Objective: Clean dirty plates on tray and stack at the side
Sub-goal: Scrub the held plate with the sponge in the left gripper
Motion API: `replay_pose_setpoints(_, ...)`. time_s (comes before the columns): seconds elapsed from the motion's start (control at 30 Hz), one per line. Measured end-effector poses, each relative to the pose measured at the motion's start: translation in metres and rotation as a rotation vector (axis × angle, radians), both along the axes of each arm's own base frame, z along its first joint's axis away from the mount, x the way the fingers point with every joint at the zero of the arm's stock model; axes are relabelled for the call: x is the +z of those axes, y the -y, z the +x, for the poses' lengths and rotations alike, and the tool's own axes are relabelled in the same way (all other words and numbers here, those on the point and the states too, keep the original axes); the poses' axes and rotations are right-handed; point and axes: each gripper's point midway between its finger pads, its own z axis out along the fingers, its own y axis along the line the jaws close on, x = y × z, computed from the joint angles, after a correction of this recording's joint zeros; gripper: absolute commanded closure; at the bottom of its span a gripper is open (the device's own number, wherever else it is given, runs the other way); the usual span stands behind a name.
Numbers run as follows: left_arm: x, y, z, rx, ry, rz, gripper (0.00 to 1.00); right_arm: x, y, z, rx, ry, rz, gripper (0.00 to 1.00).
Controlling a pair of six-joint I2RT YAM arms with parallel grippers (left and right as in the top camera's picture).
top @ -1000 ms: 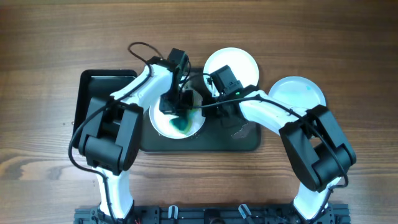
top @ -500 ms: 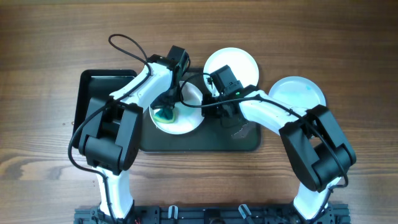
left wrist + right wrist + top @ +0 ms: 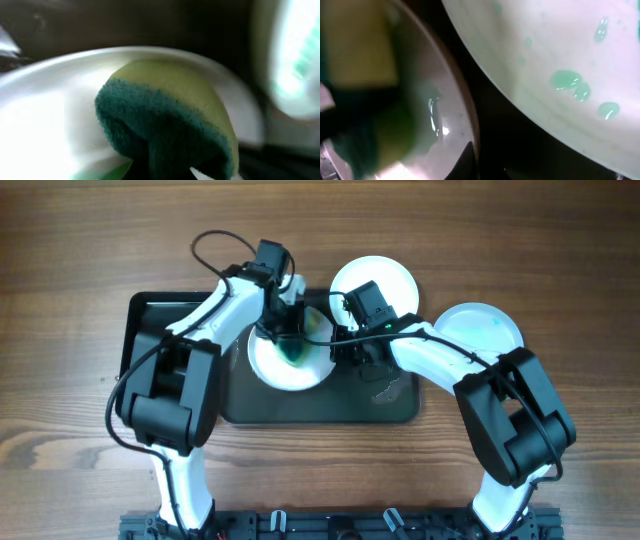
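Observation:
A white plate (image 3: 300, 370) with a teal smear lies on the dark tray (image 3: 330, 412). My left gripper (image 3: 287, 343) is shut on a green-and-yellow sponge (image 3: 165, 115) and presses it onto this plate (image 3: 40, 120). My right gripper (image 3: 343, 345) is shut on the plate's right rim (image 3: 450, 115). A second white plate (image 3: 378, 278) lies at the tray's back edge; it carries green droplets in the right wrist view (image 3: 560, 65). A third white plate (image 3: 485, 328) lies on the table right of the tray, with faint teal marks.
A smaller black tray (image 3: 160, 315) lies left of the large tray, partly under my left arm. The wooden table (image 3: 560, 240) surrounds both trays. A cable loops above my left wrist (image 3: 215, 245).
The sponge swept left across the plate, then back toward the middle and far side. The left wrist moved away from me. The plate shifted slightly; the right gripper kept its hold.

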Motion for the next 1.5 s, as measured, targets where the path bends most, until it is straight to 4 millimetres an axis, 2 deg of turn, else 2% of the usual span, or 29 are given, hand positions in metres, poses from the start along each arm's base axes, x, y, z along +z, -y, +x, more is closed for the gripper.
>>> replay_pose_setpoints(0.13, 0.001, 0.016, -0.008, -0.064, -0.017, -0.076, 0.96, 0.000, 0.000, -0.001, 0.012, 0.004, -0.003, 0.96)
replay_pose_setpoints(0.27, -0.001, 0.013, -0.004, -0.045, -0.007, -0.057, 0.96, 0.000, 0.000, -0.001, 0.012, 0.004, -0.003, 0.96)
replay_pose_setpoints(0.4, -0.006, -0.009, 0.001, 0.118, -0.016, 0.110, 0.96, 0.000, -0.003, -0.001, 0.022, 0.010, -0.001, 0.96)
replay_pose_setpoints(0.57, -0.006, -0.067, 0.003, 0.356, 0.008, 0.434, 0.96, 0.000, -0.009, -0.005, 0.038, 0.008, 0.007, 0.96)
replay_pose_setpoints(0.7, -0.003, -0.093, -0.005, 0.438, 0.010, 0.574, 0.96, 0.000, -0.015, -0.009, 0.055, 0.003, 0.019, 0.96)
replay_pose_setpoints(0.8, -0.002, -0.101, -0.012, 0.454, -0.008, 0.618, 0.96, 0.000, -0.016, -0.010, 0.061, 0.000, 0.025, 0.96)
replay_pose_setpoints(0.97, -0.004, -0.097, -0.033, 0.385, -0.112, 0.588, 0.96, 0.000, -0.016, -0.012, 0.078, -0.001, 0.024, 0.96)
replay_pose_setpoints(1.1, -0.004, -0.085, -0.060, 0.233, -0.254, 0.475, 0.96, -0.001, -0.015, -0.012, 0.086, -0.002, 0.019, 0.95)
replay_pose_setpoints(1.23, -0.003, -0.066, -0.076, 0.103, -0.331, 0.351, 0.96, -0.001, -0.014, -0.013, 0.092, 0.000, 0.017, 0.96)
replay_pose_setpoints(1.33, -0.005, -0.057, -0.072, 0.066, -0.307, 0.293, 0.96, -0.001, -0.013, -0.012, 0.088, -0.002, 0.013, 0.96)
replay_pose_setpoints(1.5, -0.007, -0.040, -0.047, 0.079, -0.222, 0.177, 0.96, -0.001, 0.001, -0.002, 0.046, 0.014, -0.015, 0.96)
